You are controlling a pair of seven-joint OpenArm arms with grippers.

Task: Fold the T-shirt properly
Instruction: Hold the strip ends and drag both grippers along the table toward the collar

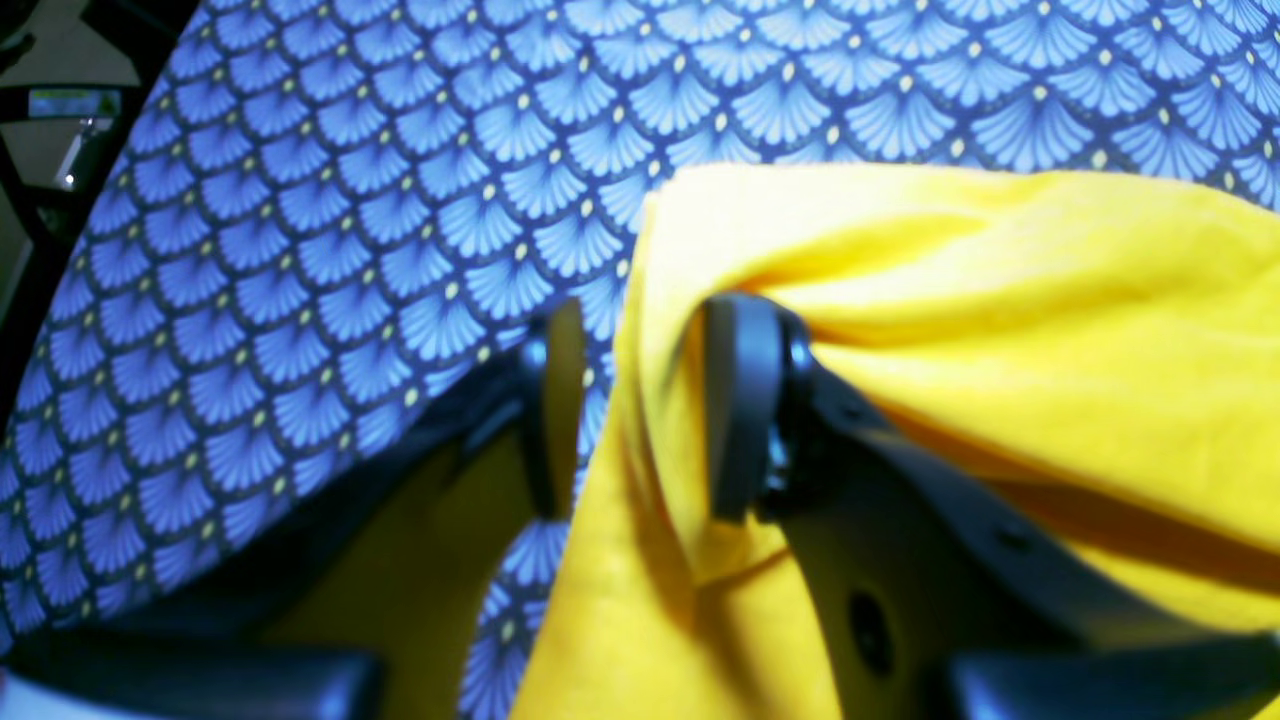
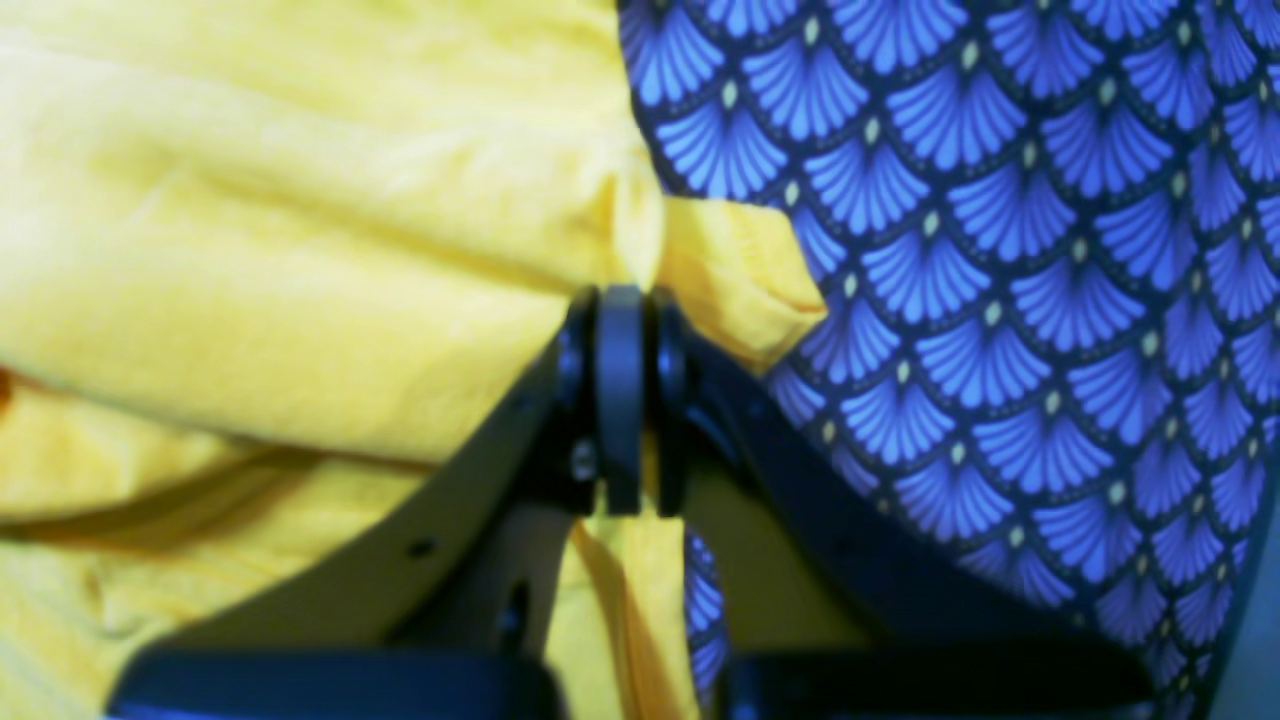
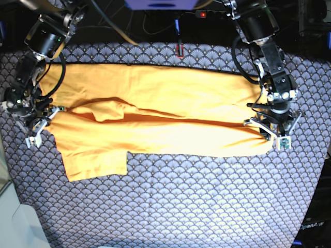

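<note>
The yellow-orange T-shirt [image 3: 155,119] lies spread sideways across the table, folded lengthwise, with one sleeve [image 3: 95,163] sticking out toward the front left. My right gripper [image 3: 35,129] is at the shirt's left end. In the right wrist view it [image 2: 620,400] is shut, pinching a fold of the T-shirt [image 2: 300,250]. My left gripper [image 3: 274,134] is at the shirt's right end. In the left wrist view its jaws [image 1: 650,410] stand apart, with the edge of the T-shirt [image 1: 1000,300] draped against one finger [image 1: 740,410]. The other finger [image 1: 555,410] is clear of the cloth.
A blue-grey scallop-patterned tablecloth [image 3: 181,206] covers the whole table. Cables and a small red device [image 3: 179,50] sit at the back edge between the two arm bases. The table's edge runs close to the left of my right gripper.
</note>
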